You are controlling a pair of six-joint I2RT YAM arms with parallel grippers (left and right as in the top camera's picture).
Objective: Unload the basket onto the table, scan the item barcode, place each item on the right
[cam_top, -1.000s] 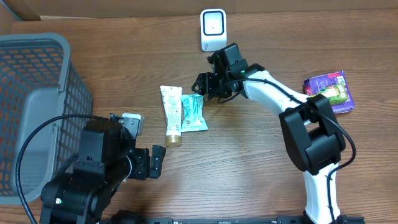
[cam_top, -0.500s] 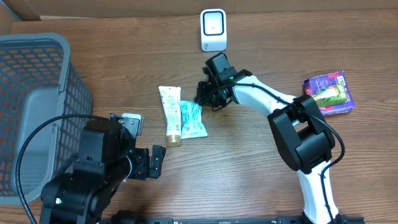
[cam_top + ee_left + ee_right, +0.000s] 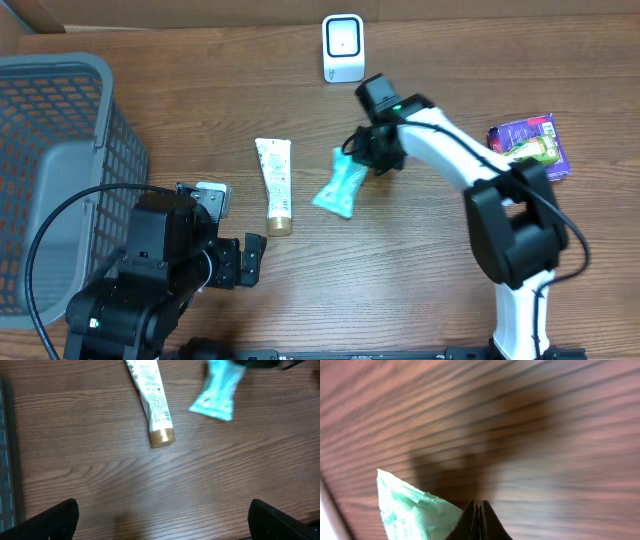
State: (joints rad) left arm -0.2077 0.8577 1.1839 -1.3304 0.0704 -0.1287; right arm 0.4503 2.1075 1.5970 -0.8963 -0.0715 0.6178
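Overhead, the right fingers [image 3: 364, 150] are clamped on one end of the teal packet [image 3: 338, 185], which seems lifted off the worktop [image 3: 420, 280], near the white scanner [image 3: 343, 47]. Best to turn its barcode face squarely toward that scanner. The left fingers [image 3: 50, 520] stand apart.

The brown wood-grain counter [image 3: 400, 260] carries four things. A grey plastic mesh basket [image 3: 55, 65] stands at its left end. Near the middle lies a white squeeze tube [image 3: 274, 178], flat on the wood, its gold cap [image 3: 279, 224] pointing toward the near edge. A small white box-shaped scanner [image 3: 343, 47] stands by the far edge, well apart from the tube. At the right end lies a purple foil packet [image 3: 548, 160] printed with green.
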